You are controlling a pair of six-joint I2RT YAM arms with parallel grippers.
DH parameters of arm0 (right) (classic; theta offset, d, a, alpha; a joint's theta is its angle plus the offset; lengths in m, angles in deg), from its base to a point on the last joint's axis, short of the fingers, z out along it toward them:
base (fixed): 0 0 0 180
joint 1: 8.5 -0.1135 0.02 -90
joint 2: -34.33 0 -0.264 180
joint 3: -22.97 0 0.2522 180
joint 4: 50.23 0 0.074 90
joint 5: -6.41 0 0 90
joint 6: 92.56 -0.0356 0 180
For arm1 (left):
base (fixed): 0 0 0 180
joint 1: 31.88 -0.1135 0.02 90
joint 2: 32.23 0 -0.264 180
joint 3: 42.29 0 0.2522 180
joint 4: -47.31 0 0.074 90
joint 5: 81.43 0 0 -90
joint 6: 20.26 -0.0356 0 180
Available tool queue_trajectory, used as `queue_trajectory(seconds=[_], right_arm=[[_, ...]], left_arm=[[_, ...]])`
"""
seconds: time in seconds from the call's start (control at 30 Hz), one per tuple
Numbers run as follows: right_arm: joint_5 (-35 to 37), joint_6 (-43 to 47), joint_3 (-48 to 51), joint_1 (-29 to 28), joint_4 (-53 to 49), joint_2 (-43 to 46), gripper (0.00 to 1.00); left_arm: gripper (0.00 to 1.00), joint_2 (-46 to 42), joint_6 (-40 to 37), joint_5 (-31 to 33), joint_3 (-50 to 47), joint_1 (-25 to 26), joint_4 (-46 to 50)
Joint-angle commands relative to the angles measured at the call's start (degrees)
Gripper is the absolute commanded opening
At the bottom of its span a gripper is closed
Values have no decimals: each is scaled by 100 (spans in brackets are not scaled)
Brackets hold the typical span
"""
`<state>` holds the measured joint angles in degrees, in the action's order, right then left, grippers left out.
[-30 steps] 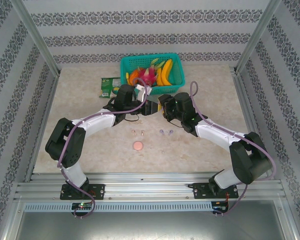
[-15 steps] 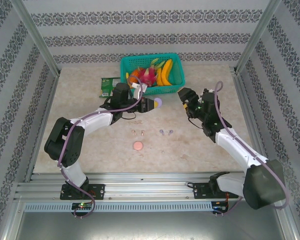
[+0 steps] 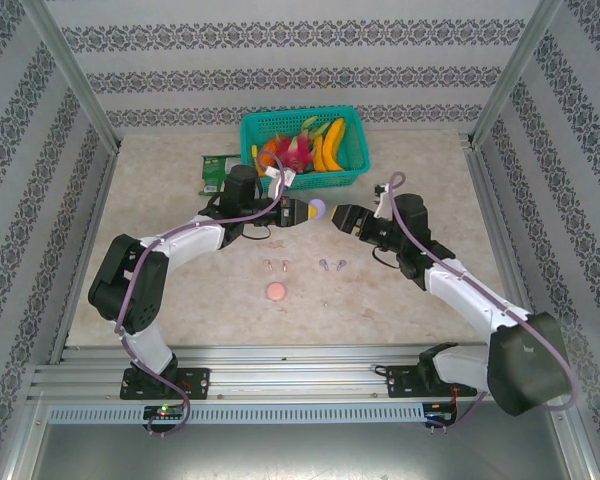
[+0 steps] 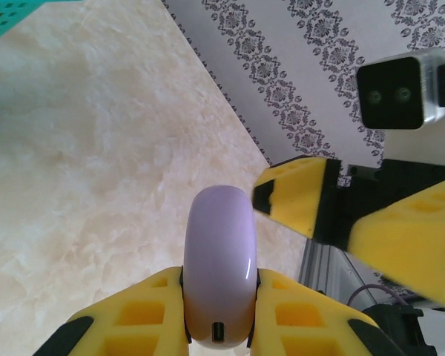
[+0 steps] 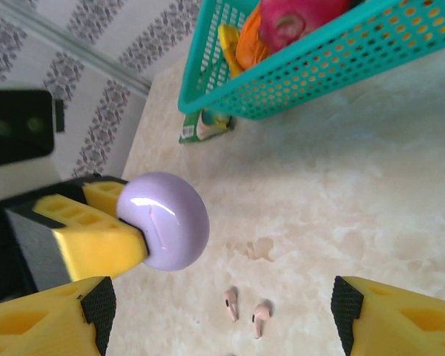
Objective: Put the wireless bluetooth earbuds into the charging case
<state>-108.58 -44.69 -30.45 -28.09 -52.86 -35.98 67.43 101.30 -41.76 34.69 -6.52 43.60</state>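
Here, a glossy lilac round charging case (image 3: 317, 208) is gripped edge-on between the yellow padded fingers of the left gripper (image 3: 304, 212), just above the middle of the top view. The right gripper (image 3: 340, 218) is seen just right of that case, jaws spread wide with nothing between them. Lower down, on the pale marbled tabletop (image 3: 380, 300), a pinkish pair of tiny stemmed earbuds (image 3: 276, 266) and a lilac pair (image 3: 331, 265) are laid near each other, apart from both grippers. A round pink case (image 3: 277, 291) is set just below the pinkish pair. A teal plastic basket (image 3: 325, 181) of fruit is placed at upper centre.
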Motion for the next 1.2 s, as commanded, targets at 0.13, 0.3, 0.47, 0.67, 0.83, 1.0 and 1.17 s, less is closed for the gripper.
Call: queue_trajectory(seconds=[0.13,0.3,0.47,0.67,0.83,1.0,1.17], right_arm=[[-75,293,-391,-220,182,-416,77],[-16,258,-485,-244,197,-567,76],[12,256,-532,-233,178,-760,74],[80,185,-309,-112,263,-884,70],[91,76,-150,-1,399,-1014,69],[65,-14,-189,16,493,-1219,68],[-49,-138,-144,49,513,-1113,67]], left_arm=[[0,-139,-59,-221,85,-55,4],[0,-173,-58,-245,68,-53,8],[0,-218,-52,-251,50,-54,-17],[0,-347,-71,-267,24,-57,-2],[0,-425,-53,-324,20,-51,-37],[0,-465,-25,-354,1,-50,-77],[0,-491,-17,-313,-44,-56,-96]])
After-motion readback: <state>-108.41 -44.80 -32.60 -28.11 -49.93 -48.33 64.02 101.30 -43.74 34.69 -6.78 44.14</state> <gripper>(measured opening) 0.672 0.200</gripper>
